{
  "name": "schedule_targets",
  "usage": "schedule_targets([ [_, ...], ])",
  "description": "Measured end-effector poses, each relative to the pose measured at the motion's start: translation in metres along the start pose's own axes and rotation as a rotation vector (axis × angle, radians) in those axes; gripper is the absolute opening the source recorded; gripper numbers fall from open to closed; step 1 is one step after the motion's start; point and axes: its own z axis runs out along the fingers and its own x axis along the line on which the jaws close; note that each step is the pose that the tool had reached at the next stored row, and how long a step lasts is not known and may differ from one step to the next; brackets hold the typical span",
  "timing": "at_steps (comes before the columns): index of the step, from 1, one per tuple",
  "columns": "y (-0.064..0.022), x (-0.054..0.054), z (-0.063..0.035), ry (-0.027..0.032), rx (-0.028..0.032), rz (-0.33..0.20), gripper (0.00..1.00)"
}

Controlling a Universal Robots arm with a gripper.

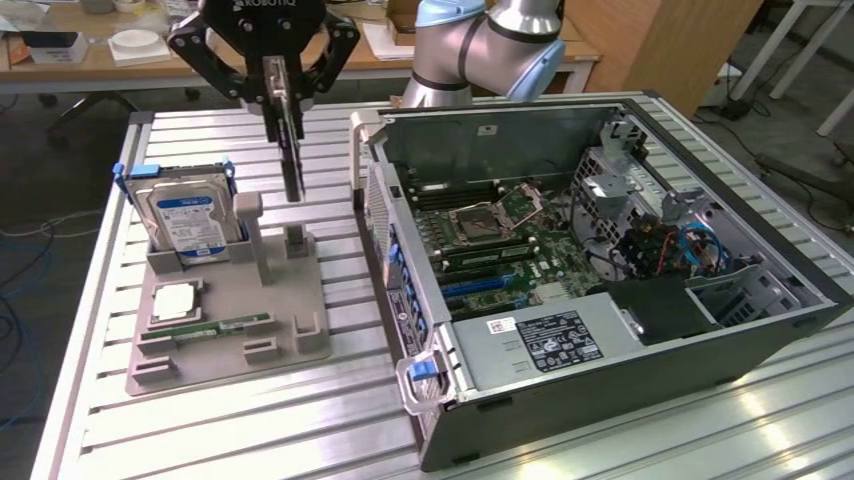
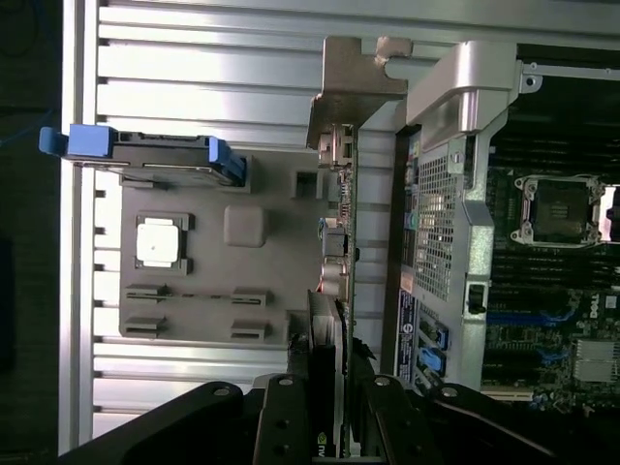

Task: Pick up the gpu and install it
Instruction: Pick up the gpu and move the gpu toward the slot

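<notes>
1. The gripper (image 1: 280, 98) has its jaws drawn narrow onto the upper edge of the gpu (image 1: 291, 160). The card hangs edge-on and upright, just above the grey fixture tray (image 1: 227, 290) and beside the hard drive (image 1: 191, 215). With so thin a hold (only one edge is clamped), I judge the card could pivot or slide between the pads if it is swung or nudged.
2. The silver bracket (image 2: 358, 73) juts from the card's far end, near the perforated rear wall of the computer case (image 1: 627, 380). It could catch on that wall or its rim on the way across, which would twist the card in the grip.
3. A tilt picked up that way would likely set the card's edge askew to its slot on the motherboard (image 1: 507, 230), and pressing down then risks jamming or damage.
4. The arm (image 1: 481, 45) reaches in from behind the case, wrist pointing straight down, with the gripper poised over the tray on the exterior view's left of the case.
</notes>
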Motion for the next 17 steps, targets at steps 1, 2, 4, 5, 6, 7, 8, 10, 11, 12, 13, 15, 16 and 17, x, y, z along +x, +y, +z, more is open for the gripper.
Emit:
schedule_targets([
  [1, 0.0000, -0.001, 0.0000, 0.0000, 0.0000, 0.000, 0.26],
  [2, 0.0000, -0.003, 0.0000, 0.0000, 0.0000, 0.000, 0.26],
  [4, -0.0001, -0.005, 0.0001, 0.0000, 0.0000, 0.000, 0.26],
  [5, -0.0002, -0.007, 0.0001, 0.0001, 0.0000, 0.000, 0.26],
  [6, -0.0002, -0.008, 0.0001, 0.0001, 0.0000, 0.000, 0.26],
  [7, -0.0002, -0.009, 0.0001, 0.0000, 0.0000, 0.000, 0.26],
  [8, -0.0003, -0.010, 0.0002, 0.0001, 0.0000, 0.000, 0.26],
  [10, -0.0004, -0.013, 0.0002, 0.0000, 0.0000, 0.000, 0.26],
  [11, -0.0004, -0.014, 0.0003, 0.0000, 0.0001, 0.000, 0.26],
  [12, -0.0005, -0.015, 0.0002, 0.0001, 0.0001, 0.000, 0.26],
  [13, -0.0005, -0.017, 0.0003, 0.0000, 0.0001, 0.000, 0.26],
  [15, -0.0006, -0.020, 0.0004, 0.0000, 0.0000, 0.000, 0.26],
  [16, -0.0006, -0.021, 0.0004, 0.0000, 0.0000, 0.000, 0.26],
  [17, -0.0007, -0.023, 0.0004, 0.0000, 0.0000, 0.000, 0.26],
])
